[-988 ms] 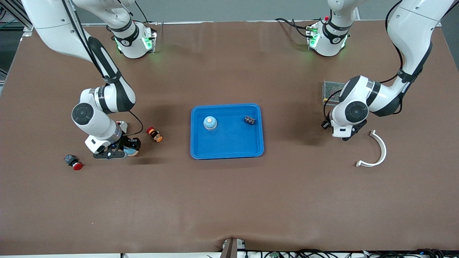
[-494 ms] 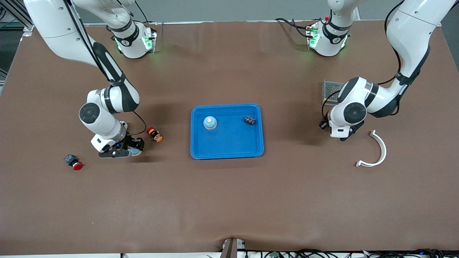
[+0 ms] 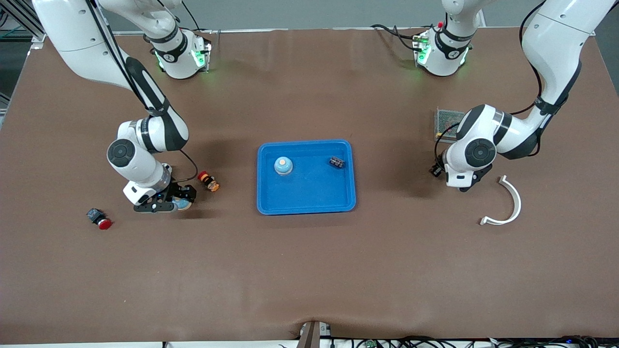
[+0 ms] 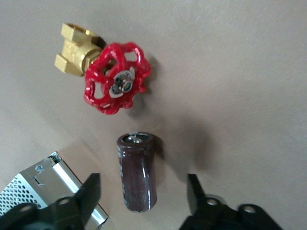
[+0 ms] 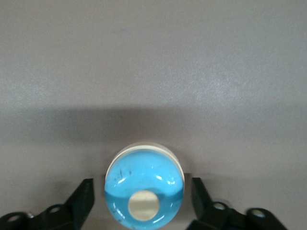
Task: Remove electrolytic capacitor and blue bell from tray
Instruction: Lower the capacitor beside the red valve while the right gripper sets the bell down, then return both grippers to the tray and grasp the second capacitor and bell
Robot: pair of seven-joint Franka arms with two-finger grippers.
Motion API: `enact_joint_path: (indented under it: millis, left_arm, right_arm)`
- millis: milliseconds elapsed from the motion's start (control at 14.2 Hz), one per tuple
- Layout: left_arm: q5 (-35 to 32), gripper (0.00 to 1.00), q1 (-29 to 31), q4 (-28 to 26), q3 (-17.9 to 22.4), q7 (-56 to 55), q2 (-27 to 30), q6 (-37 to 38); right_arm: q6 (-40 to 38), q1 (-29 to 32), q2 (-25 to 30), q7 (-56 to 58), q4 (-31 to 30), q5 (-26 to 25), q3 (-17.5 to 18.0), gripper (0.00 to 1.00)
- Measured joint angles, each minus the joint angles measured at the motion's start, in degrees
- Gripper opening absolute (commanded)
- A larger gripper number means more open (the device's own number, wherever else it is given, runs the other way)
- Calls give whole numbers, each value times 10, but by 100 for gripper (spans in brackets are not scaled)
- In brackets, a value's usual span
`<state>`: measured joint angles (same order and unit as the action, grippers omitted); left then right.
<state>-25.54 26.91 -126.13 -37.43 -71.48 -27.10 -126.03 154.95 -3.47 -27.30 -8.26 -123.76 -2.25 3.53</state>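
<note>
Between each spread gripper's fingers: capacitor at left gripper, bell at right gripper.

Even, diffuse overhead light fills the front view, bright without harsh glare. Soft dark shadows pool on the table under both arms, toward 3 o'clock of the right one and 9 o'clock of the left one. Green indicator lights glow at the two bases. The left wrist view is sharp, and the red valve casts a faint shadow toward 4 o'clock. The right wrist view shows a broad shadow band and small glints on the blue bell.
</note>
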Motion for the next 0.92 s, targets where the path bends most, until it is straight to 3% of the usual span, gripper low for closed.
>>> enact_joint_path:
  millis: [212,423,706,917]
  left_arm:
    - [0,100,-1,15,-5,-2,0,0]
    - [1,100,-12,32,-9,-9,0,0]
    - [27,100,-59,71,-11,-55,-3,0]
    - [96,100,-102,122,-12,-84,-15,10]
  right_arm:
    - [-66,-1,24,-78,21,0,23,100]
    - [-145,-10,44,-217,56,1,67,100]
    - [-152,-43,46,-267,63,1,97,100]
    - [-150,-109,45,-309,62,1,102,100]
